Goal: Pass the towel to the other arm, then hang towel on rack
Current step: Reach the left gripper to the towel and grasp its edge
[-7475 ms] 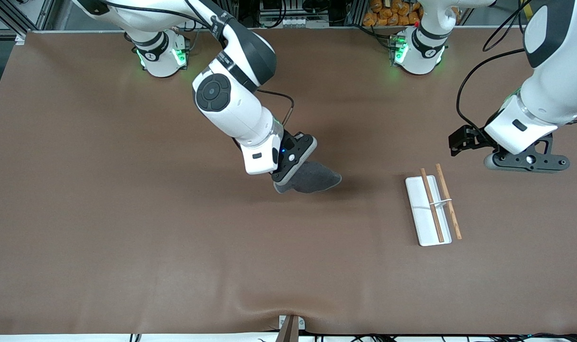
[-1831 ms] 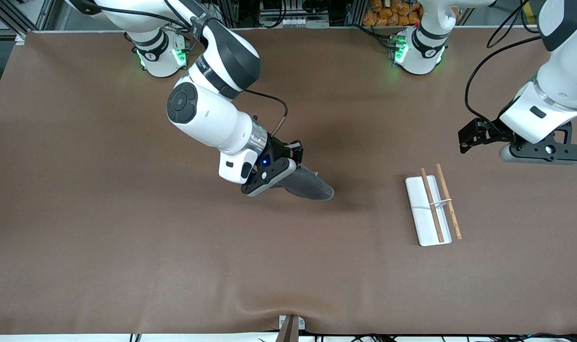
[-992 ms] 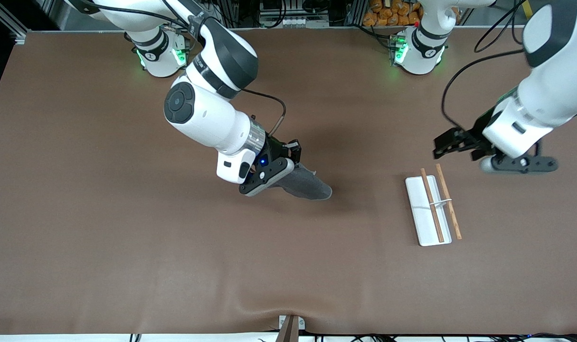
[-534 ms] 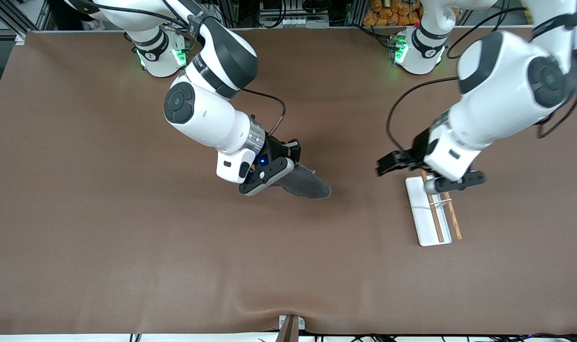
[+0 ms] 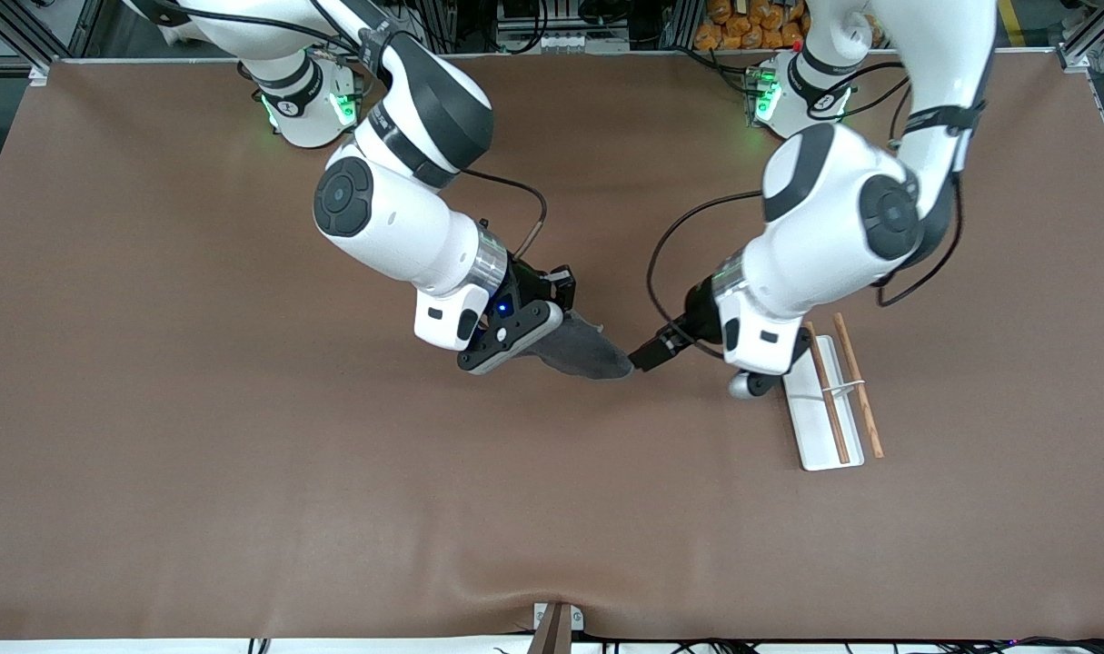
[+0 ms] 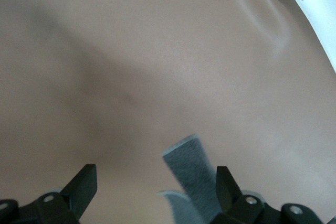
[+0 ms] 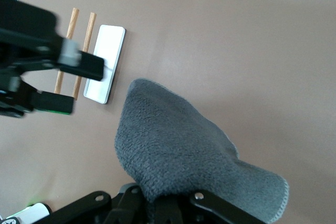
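Right gripper (image 5: 552, 341) clamps small dark grey soft towel (image 5: 588, 350), corner offered | left gripper (image 6: 155, 192) spread wide beside towel, empty | white wood-rod rack (image 5: 829, 391) near, bare.

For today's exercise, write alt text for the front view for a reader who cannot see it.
Over the brown table, the right gripper holds a small dark grey cloth towel while the left gripper, fingers open, reaches in at the towel's free end. The rack, a white tray with two thin wooden rods, sits toward the left arm's end.
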